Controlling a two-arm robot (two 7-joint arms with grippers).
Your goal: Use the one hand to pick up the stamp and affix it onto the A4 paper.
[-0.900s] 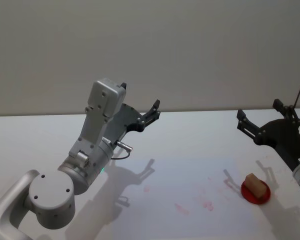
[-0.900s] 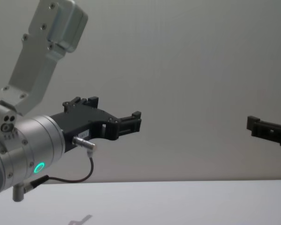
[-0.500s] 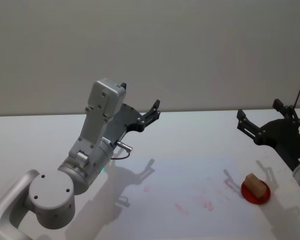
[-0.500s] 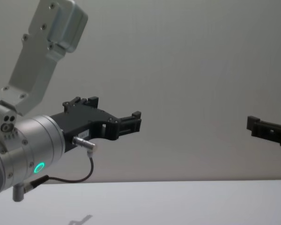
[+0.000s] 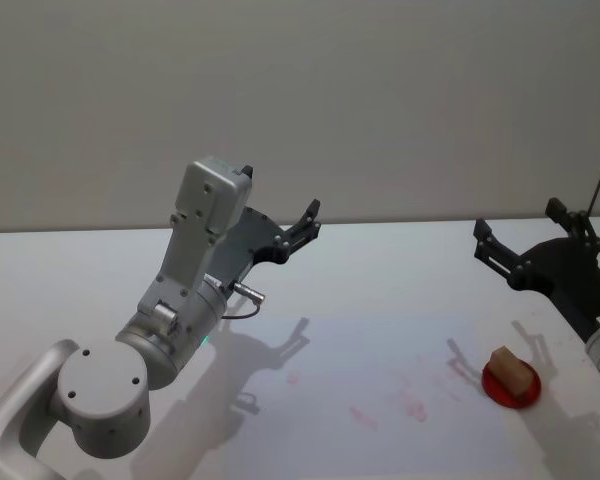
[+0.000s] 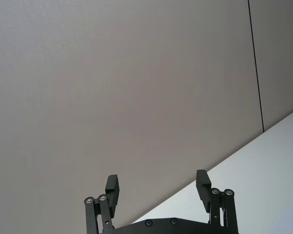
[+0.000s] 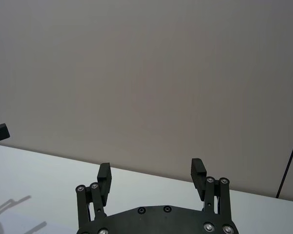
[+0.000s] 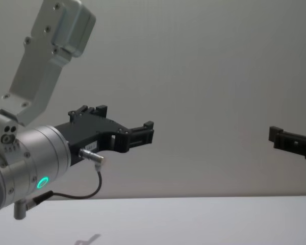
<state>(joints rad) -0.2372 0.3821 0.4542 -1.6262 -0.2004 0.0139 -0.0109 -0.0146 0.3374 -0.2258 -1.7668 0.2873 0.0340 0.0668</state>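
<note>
Two tools are hanging above the bench (image 5: 70, 270) with jaws apart, gripping nothing: the right tool (image 5: 515, 220) near its right edge, the left tool (image 5: 302, 228) toward the far middle. The stamp (image 5: 508, 369) is sitting on a red ink pad (image 5: 511, 394) by the right edge, beside the A4 paper (image 5: 380, 370).

Nothing legible anywhere: the small pale label (image 8: 91, 146) on the left tool (image 8: 149, 133) is too tiny to read.
</note>
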